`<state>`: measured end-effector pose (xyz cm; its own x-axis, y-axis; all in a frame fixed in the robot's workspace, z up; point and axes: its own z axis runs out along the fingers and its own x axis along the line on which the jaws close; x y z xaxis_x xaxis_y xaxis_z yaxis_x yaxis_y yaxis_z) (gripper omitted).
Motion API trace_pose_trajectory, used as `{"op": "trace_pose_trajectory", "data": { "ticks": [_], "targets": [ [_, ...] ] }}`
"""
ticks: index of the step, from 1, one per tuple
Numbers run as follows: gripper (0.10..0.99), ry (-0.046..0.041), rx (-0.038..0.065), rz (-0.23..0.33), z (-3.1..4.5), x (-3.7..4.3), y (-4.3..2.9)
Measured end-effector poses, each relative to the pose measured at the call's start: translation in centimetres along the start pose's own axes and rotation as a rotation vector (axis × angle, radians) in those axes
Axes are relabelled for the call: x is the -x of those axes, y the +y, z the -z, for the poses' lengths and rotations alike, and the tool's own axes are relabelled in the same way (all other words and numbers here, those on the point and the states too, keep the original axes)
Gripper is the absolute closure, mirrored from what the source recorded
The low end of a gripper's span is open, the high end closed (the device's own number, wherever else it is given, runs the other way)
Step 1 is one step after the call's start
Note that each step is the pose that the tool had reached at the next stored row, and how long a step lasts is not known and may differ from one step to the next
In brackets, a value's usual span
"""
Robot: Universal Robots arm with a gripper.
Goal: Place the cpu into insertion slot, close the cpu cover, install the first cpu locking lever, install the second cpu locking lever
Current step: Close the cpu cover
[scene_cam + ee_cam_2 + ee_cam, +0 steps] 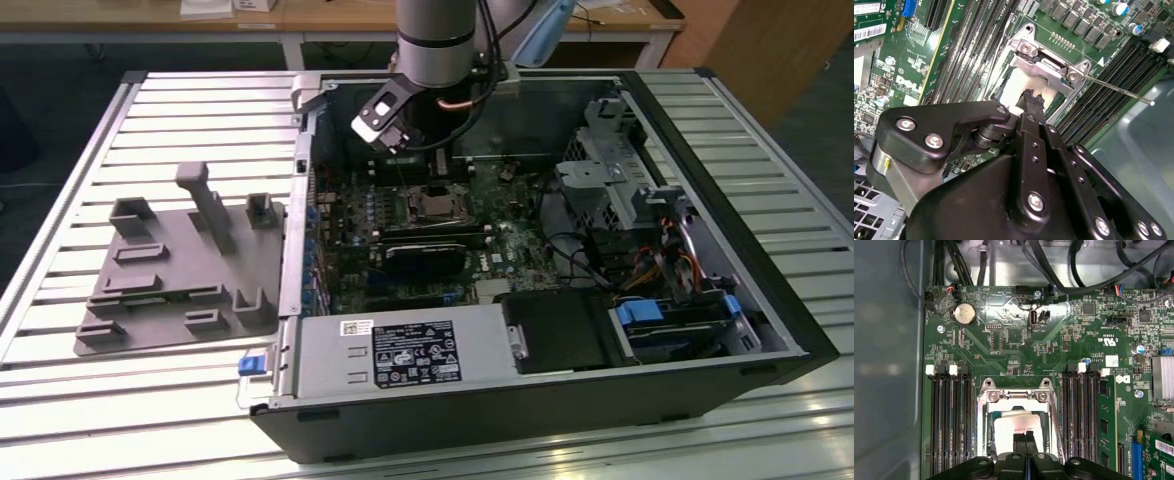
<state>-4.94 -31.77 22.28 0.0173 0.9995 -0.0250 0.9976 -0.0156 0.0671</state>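
1. Jaws: brought together tip against tip, with nothing held between them. In both wrist views my fingertips (1020,441) (1030,97) stand directly over the socket. I cannot tell whether they touch it.
2. The cpu (1005,426) (1013,87): a pale square lying inside the insertion slot (437,205), partly hidden by my fingertips.
3. The cpu cover (1016,396) (1046,67): a silver frame whose window surrounds the chip. I cannot tell whether it sits fully flat.
4. Locking lever (1114,88): a thin rod reaching from the socket corner out over the memory slots.
5. Setting: an open computer case (747,300) on the slatted desk (200,90). A grey fixture (174,270) lies at the exterior view's left.
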Motion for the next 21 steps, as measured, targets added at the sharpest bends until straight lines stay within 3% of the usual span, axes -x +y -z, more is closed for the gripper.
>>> {"op": "trace_pose_trajectory", "data": {
  "ticks": [21],
  "targets": [
    [0.984, 0.0163, 0.009, 0.364, -0.11, 0.00, -0.01]
  ]
}}
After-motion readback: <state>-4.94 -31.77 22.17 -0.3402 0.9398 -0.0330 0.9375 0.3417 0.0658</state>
